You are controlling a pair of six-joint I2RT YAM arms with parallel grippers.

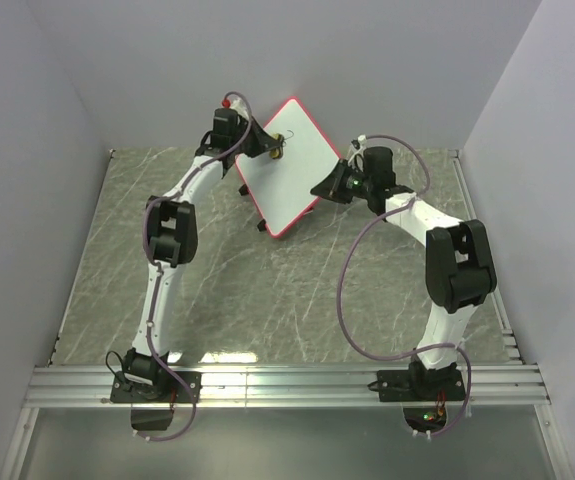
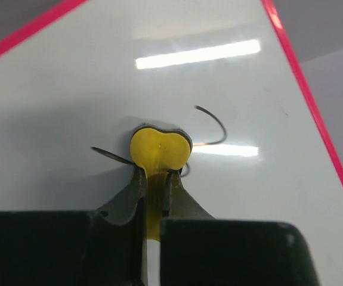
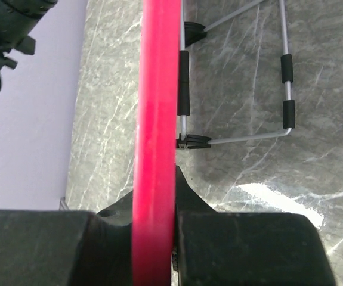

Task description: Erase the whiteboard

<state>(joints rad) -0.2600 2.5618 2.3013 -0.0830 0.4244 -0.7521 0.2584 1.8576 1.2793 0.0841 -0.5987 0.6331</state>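
We had L fingers (image 2: 125,201) pinching eraser (image 2: 159,149), R fingers (image 3: 190,193) clamping whiteboard (image 1: 292,185) edge; hard wiping cd've slipped that grip, we reckoned.

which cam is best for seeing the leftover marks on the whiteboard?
Left wrist: the dark strokes show close up, around the yellow eraser. Top external gives only a tiny squiggle on the whiteboard. Right wrist sees just its red frame edge-on.

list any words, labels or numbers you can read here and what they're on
None can be read. The whiteboard bears only a few dark curved strokes, not letters or digits. The yellow pad held in the left gripper shows no print.
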